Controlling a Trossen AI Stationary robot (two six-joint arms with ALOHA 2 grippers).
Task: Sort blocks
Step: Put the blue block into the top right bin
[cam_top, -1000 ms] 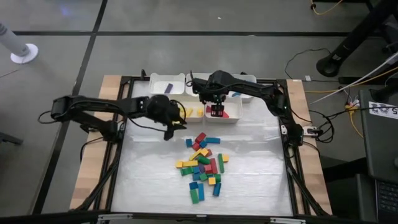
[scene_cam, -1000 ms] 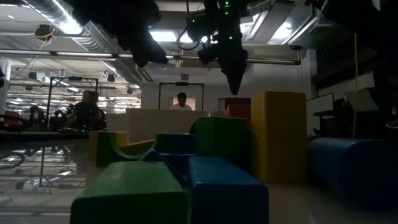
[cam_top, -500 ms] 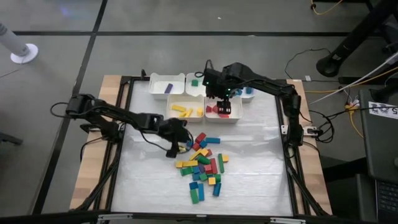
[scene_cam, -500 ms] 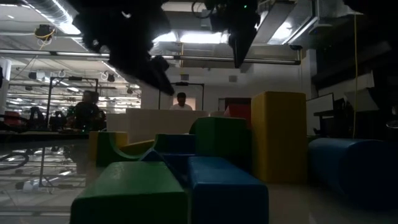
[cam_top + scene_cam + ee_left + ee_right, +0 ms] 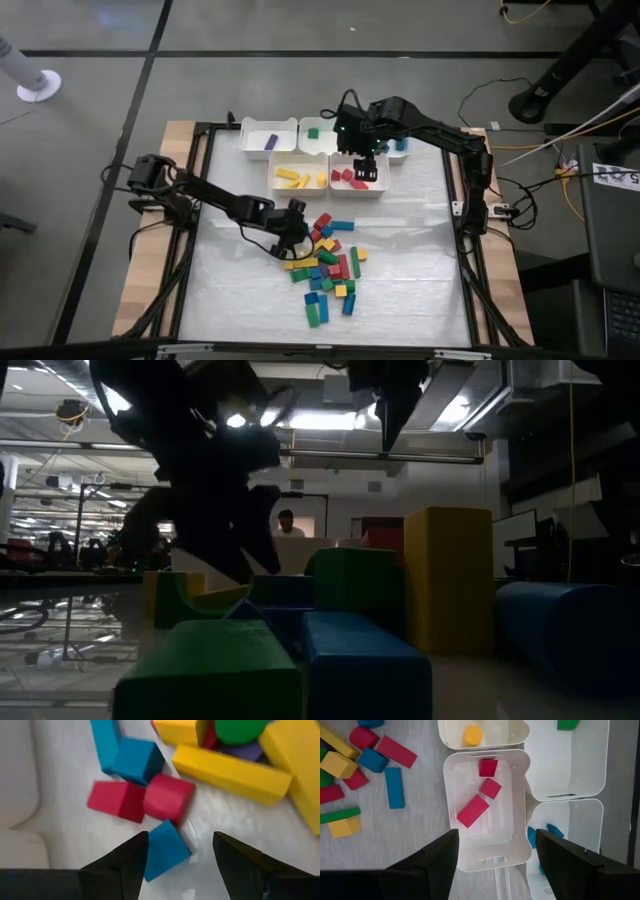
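Since the earlier frames, the left gripper (image 5: 297, 226) has travelled from beside the yellow bin down to the upper left edge of the blocks (image 5: 326, 268), and the right arm has lifted up from the red bin (image 5: 360, 176). The blocks lie in a loose heap in the middle of the white table (image 5: 240, 290): red, yellow, green and blue pieces touching each other. In the left wrist view a small blue block (image 5: 164, 849) lies between the spread fingers (image 5: 124, 862), just beside two red blocks (image 5: 140, 801), and it is not pinched. The right gripper (image 5: 362, 148) hangs over the bins with its fingers (image 5: 437, 857) spread and holding nothing. Below it the red bin holds three red blocks (image 5: 481, 796). The yellow bin (image 5: 297, 173) holds yellow pieces, a green block (image 5: 313, 132) lies in another bin, and a purple block (image 5: 269, 142) lies in the bin at the far left.
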